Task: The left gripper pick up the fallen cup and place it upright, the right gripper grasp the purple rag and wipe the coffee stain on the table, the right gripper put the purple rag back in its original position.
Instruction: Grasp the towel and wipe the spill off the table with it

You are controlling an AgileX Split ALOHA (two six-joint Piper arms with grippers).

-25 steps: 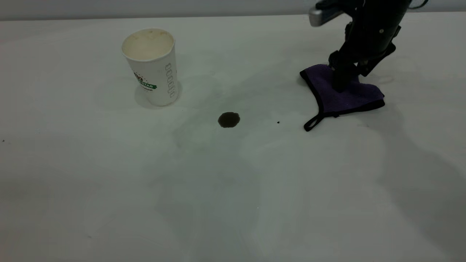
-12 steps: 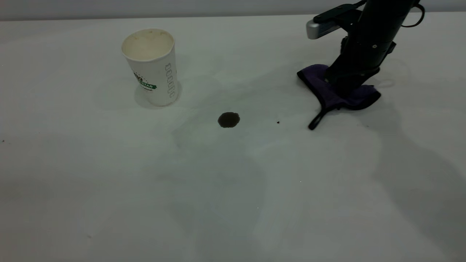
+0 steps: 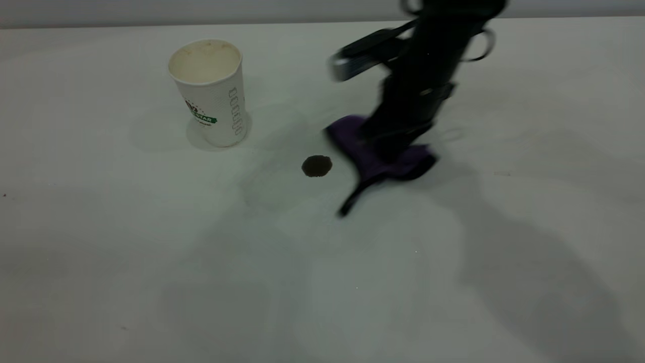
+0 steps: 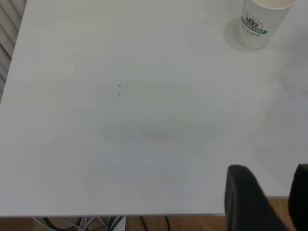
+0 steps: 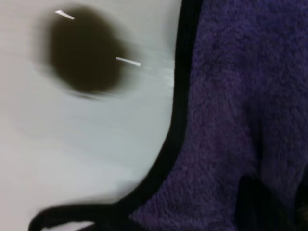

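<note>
Cup stands upright on the table, well clear of the work area; that part looks done. Left gripper is parked off near the table edge, fingers apart, nothing between them.

Right gripper is planted on the purple rag, fingers closed into the pile and pinning it to the table. Rag's black-edged border sits just beside the coffee stain, not yet over it (wrist view shows a bare strip of table between hem and blot). Corner loop trails toward the camera.

Step in hand, as I judge it: the wipe pass.
- Keep steady downward pressure so the cloth slides flat instead of bunching.
- Lead with the broad purple face, not the hem; the blot should pass under the pile.
- Sweep fully across, then back, since one pass may only smear.
- Stop short of the cup to avoid knocking it.
</note>
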